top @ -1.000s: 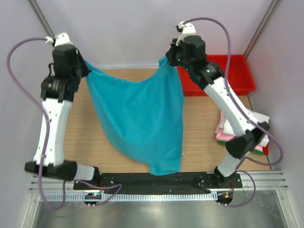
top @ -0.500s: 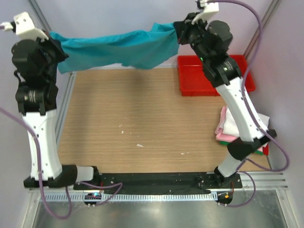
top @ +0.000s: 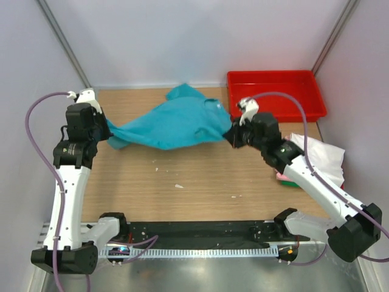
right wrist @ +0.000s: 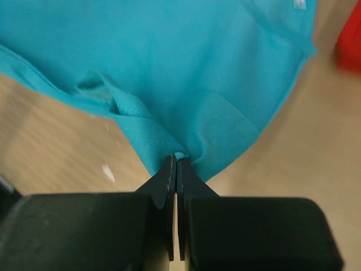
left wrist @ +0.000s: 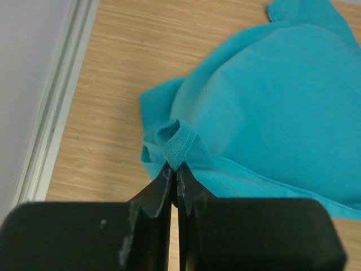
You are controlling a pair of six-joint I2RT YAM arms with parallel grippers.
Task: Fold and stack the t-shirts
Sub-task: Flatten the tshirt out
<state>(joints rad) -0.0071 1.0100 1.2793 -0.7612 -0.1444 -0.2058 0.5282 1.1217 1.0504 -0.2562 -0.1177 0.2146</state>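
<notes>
The teal t-shirt (top: 176,121) lies spread and billowed over the far middle of the wooden table, stretched between my two grippers. My left gripper (top: 104,135) is shut on its left corner, a hemmed edge seen in the left wrist view (left wrist: 176,148). My right gripper (top: 233,135) is shut on its right edge, pinched at the fingertips in the right wrist view (right wrist: 179,156). A small white neck label (right wrist: 299,4) shows at the shirt's far side. A stack of folded t-shirts (top: 316,155), white on top with pink and green below, lies at the right edge.
A red plastic tray (top: 276,91) stands at the back right, just beyond the right gripper. Small white specks (top: 178,185) lie on the bare wood (top: 200,176) in the middle. A metal rail (left wrist: 53,113) borders the table's left edge.
Both arms have come down from high up, where they held the shirt stretched in the air. The shirt now drapes onto the table's far middle, still held at both ends.
</notes>
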